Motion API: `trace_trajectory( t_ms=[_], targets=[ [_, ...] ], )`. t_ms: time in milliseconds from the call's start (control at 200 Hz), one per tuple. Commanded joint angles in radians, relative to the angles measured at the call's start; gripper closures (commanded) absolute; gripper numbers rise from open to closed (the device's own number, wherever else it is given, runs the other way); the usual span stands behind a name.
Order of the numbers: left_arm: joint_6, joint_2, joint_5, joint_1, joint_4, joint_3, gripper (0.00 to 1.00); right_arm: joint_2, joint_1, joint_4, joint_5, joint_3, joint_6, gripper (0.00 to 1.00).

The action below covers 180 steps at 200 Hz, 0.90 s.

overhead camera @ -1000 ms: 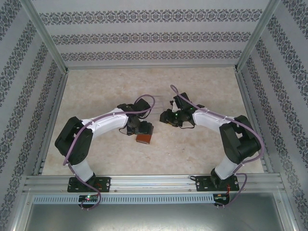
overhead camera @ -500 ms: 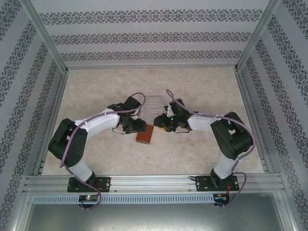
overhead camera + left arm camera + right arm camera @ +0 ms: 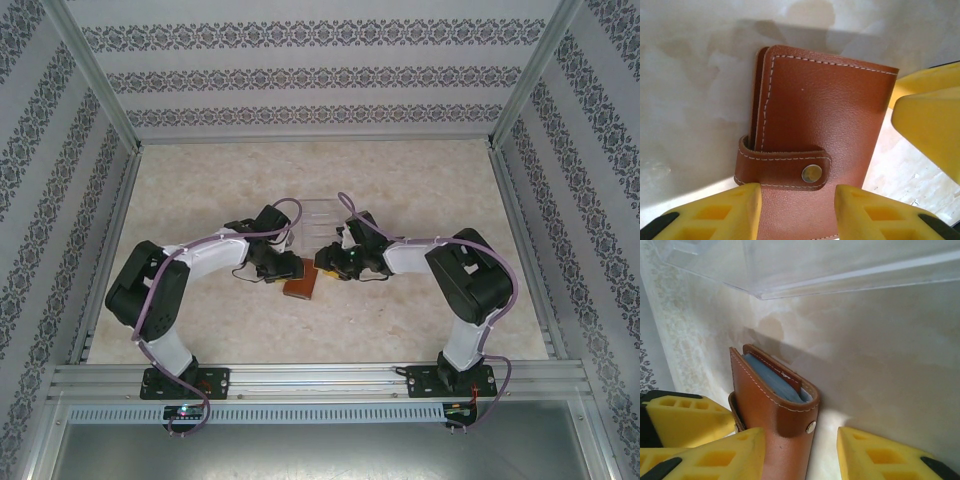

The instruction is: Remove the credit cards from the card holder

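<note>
The card holder is a reddish-brown leather wallet lying on the table, folded, its strap snapped shut. My left gripper hovers over its near end, jaws apart, with the leather face showing between the yellow fingers. From the other side my right gripper straddles the wallet. Its left finger lies against the leather and its right finger stands clear. The pale blue lining shows at the wallet's end. The credit cards are hidden inside. In the top view the left gripper and right gripper nearly meet.
A clear plastic stand stands just behind the wallet, its edge overhanging in the right wrist view. The right gripper's yellow finger shows close beside the wallet in the left wrist view. Patterned walls enclose the marble-look table.
Both grippers have closed in on the wallet; the right arm swung slightly back and left to reach it. The left jaws have narrowed. The wallet has stayed in place.
</note>
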Motion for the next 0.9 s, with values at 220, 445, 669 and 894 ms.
trace_trajectory(
  t_ms=[220,445,669,894],
  targets=[
    [0.012,0.027,0.052,0.012,0.042,-0.005,0.6,0.066,0.049,0.103,-0.056,0.011,0.064,0.6],
    [0.013,0.004,0.005,0.011,0.005,0.007,0.6,0.052,0.051,0.085,-0.036,-0.004,0.055,0.75],
    [0.047,-0.036,-0.105,0.0,-0.128,0.088,0.57,0.038,0.052,0.082,-0.024,-0.02,0.056,0.82],
    [0.058,-0.002,-0.108,-0.039,-0.167,0.148,0.59,0.029,0.054,0.079,-0.017,-0.026,0.063,0.85]
  ],
)
